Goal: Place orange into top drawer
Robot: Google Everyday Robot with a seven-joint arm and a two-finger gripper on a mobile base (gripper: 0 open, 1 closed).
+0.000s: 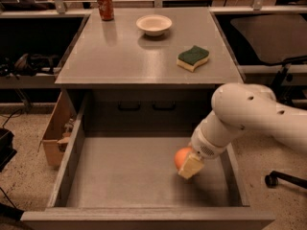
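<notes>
The orange (pixel 182 156) is round and smooth and sits low inside the top drawer (pixel 72 162), at its right side near the bottom. The drawer is wide, grey and pulled fully out. My gripper (pixel 188 164) reaches down into the drawer from the right on a white arm and is shut on the orange, with a pale finger (pixel 191 166) across its front. I cannot tell whether the orange touches the drawer floor.
On the cabinet top stand a red soda can (pixel 105 5) at the back left, a white bowl (pixel 154 25) at the back middle and a green-and-yellow sponge (pixel 193 58) on the right. A cardboard box (pixel 53 133) sits left of the drawer. A chair base (pixel 283 178) is at the right.
</notes>
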